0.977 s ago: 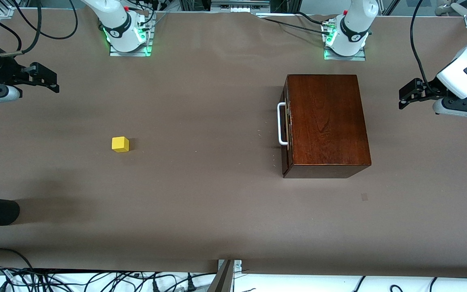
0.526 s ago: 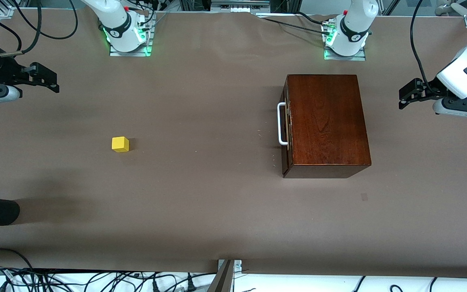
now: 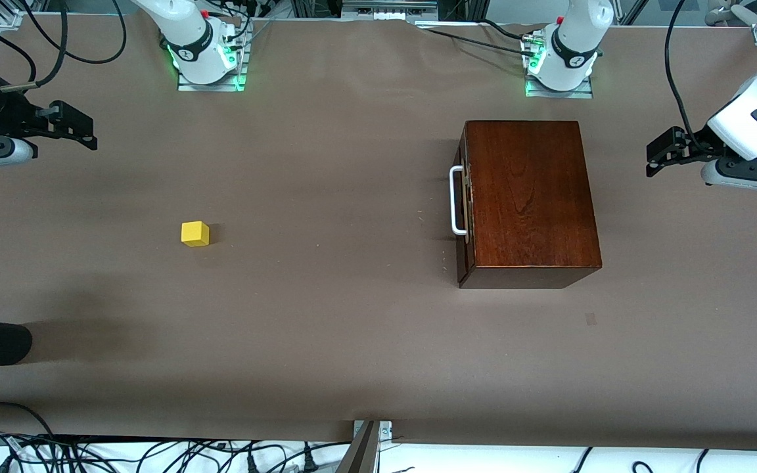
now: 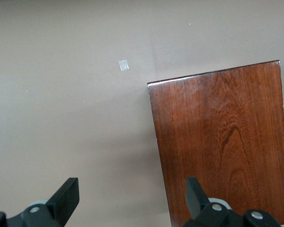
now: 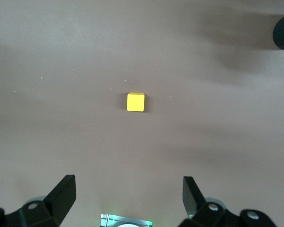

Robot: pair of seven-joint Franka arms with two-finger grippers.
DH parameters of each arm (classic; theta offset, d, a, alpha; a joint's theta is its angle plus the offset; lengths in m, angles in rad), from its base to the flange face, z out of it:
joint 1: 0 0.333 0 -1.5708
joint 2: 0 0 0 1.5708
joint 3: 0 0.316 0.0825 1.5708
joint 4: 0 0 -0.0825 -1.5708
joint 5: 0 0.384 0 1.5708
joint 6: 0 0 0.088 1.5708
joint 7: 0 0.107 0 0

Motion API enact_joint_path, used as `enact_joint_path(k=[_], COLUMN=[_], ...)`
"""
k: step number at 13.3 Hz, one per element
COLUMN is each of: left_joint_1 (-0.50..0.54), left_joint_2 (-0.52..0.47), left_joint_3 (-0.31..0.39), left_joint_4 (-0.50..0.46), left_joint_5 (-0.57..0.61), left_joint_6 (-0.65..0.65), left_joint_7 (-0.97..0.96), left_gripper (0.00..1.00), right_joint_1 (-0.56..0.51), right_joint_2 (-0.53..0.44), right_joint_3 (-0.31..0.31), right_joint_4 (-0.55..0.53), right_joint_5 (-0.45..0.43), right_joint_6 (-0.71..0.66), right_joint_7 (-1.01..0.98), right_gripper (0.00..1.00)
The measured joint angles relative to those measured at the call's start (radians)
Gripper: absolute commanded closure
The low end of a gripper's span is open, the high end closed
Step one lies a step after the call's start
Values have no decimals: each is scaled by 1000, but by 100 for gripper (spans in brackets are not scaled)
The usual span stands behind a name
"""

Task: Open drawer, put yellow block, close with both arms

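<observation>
Right now both arms wait, raised over the table's (image 3: pixel 352 328) two ends. Each gripper, left (image 4: pixel 132 198) and right (image 5: pixel 128 196), has its jaws spread wide and empty. Shut, the drawer (image 3: pixel 461 200) sits in the box (image 3: pixel 529 197); the block (image 3: pixel 195 234) lies well apart, toward the right arm's end.

No readable text, labels, brands, numbers or signs anywhere in these views

Front view: high, facing the arms, whole desk (image 3: pixel 352 341). Wrist views look straight down, the left showing the wooden box (image 3: pixel 529 197) and the right the yellow block (image 3: pixel 194 234).
</observation>
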Motion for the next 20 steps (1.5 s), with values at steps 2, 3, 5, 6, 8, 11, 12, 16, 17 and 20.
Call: enact_joint_path(k=[2,3,5,6,8,11,12,16,17,20], left_joint_1=[0,0,0,0,0,-2,-3,-5,-5,-26], left_joint_2=[0,0,0,0,1,1,1,15,29,93], left_joint_3=[-1,-1,-2,-2,-21,-106,-145,-249,-272,-352], left_joint_4=[0,0,0,0,0,8,11,49,67,121], left_joint_5=[0,0,0,0,-1,-1,-1,-1,-1,-1], left_joint_6=[-5,-6,-8,-10,-16,-33,-35,-36,-36,-36], left_joint_7=[0,0,0,0,0,-1,-5,-51,-89,-285], left_gripper=[0,0,0,0,0,0,0,0,0,0], right_joint_1=[0,0,0,0,0,0,0,0,0,0], right_joint_2=[0,0,0,0,0,0,0,0,0,0], right_joint_3=[0,0,0,0,0,0,0,0,0,0], right_joint_4=[0,0,0,1,1,3,3,4,4,4], right_joint_5=[0,0,0,0,0,0,0,0,0,0], right_joint_6=[0,1,1,2,2,2,2,2,2,2], right_joint_7=[0,0,0,0,0,0,0,0,0,0], right_gripper=[0,0,0,0,0,0,0,0,0,0])
